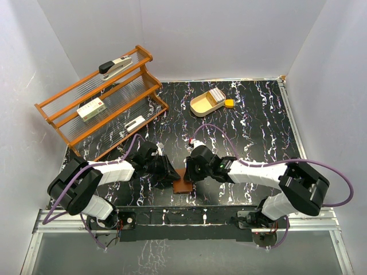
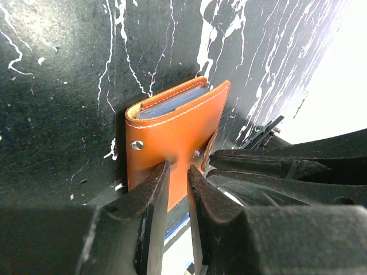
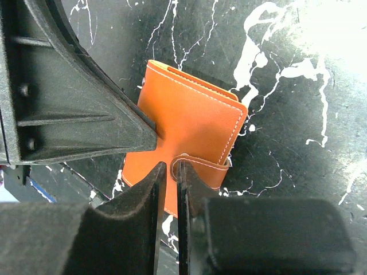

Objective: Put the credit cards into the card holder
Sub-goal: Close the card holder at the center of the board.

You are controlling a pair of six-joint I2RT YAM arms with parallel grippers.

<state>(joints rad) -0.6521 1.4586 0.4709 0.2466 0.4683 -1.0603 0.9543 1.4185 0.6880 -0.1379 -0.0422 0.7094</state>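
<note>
The card holder (image 1: pixel 183 187), a brown leather wallet, lies folded shut at the table's near middle, between both grippers. In the left wrist view, bluish-grey credit card edges (image 2: pixel 171 104) show inside its far opening (image 2: pixel 172 129). My left gripper (image 2: pixel 178 170) is shut to a narrow slit, its tips resting on the wallet's face; it shows in the top view (image 1: pixel 170 174). My right gripper (image 3: pixel 171 169) is shut on the end of the snap tab (image 3: pixel 202 167); it shows in the top view (image 1: pixel 190 172). More pale cards (image 1: pixel 216 94) stand in the wooden tray.
A tan oval wooden tray (image 1: pixel 200 106) sits at the back middle with a small yellow block (image 1: pixel 229 103) beside it. A wooden rack (image 1: pixel 103 103) at the back left holds a stapler (image 1: pixel 114 65) and a white-and-green box (image 1: pixel 92 109).
</note>
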